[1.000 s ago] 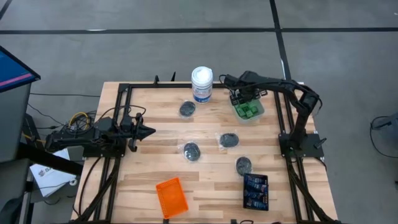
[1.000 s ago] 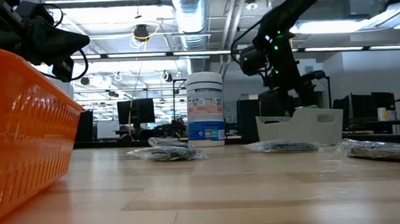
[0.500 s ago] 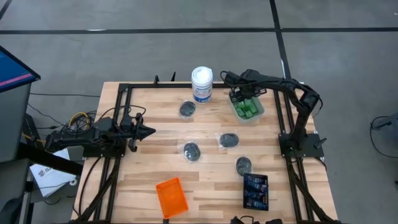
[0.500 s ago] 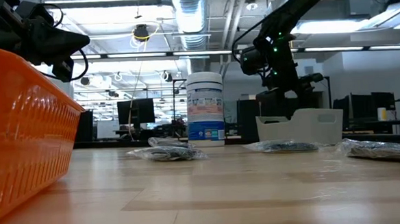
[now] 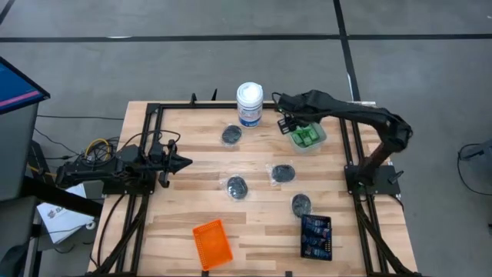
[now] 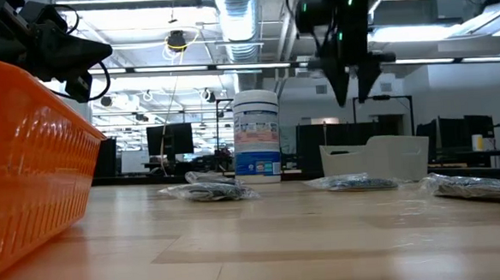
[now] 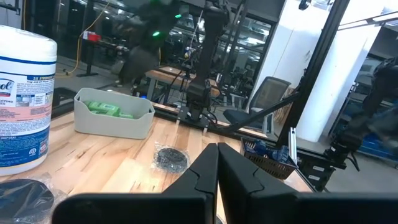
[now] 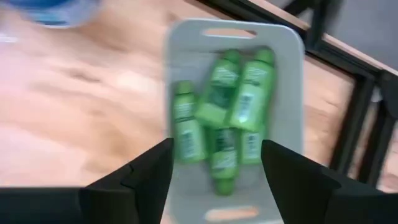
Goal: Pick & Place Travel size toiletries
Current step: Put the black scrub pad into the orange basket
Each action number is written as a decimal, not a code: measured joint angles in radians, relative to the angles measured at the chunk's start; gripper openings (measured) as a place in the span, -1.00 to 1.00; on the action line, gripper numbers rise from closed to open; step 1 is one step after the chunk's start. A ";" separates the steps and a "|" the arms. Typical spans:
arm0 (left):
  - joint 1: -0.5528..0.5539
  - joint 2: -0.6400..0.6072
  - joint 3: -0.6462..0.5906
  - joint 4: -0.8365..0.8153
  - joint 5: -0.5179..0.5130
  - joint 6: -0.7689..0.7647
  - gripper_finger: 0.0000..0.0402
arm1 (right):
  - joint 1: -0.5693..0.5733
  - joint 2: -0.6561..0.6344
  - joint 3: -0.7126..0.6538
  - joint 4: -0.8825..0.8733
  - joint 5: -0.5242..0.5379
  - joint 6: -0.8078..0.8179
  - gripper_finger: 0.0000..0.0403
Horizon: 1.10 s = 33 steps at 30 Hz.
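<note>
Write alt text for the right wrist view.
The right gripper, jaws open and empty, hangs above a pale grey tray holding several small green bottles. The tray sits on a wooden table, beside a black frame rail.

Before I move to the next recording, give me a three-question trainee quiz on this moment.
1. True or false: the right tool is gripping a green bottle.
2. How many wrapped grey pucks lie on the table?
A) two B) four C) six
3. Fill in: the green bottles lie in the ____ tray.

Key:
1. False: its fingers stand open and empty above the tray.
2. B: pucks at and.
3. Pale grey, beside the white canister.
</note>
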 joint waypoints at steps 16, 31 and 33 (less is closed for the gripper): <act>0.000 0.000 0.000 0.003 0.000 0.000 -1.00 | 0.504 -0.147 0.001 0.057 0.028 0.221 0.15; 0.000 0.002 0.000 0.011 0.000 0.000 -1.00 | 1.040 -0.193 -0.002 0.199 0.571 0.068 0.15; 0.000 0.003 0.000 0.014 0.000 0.000 -1.00 | 1.096 -0.216 -0.003 0.130 0.636 0.123 0.15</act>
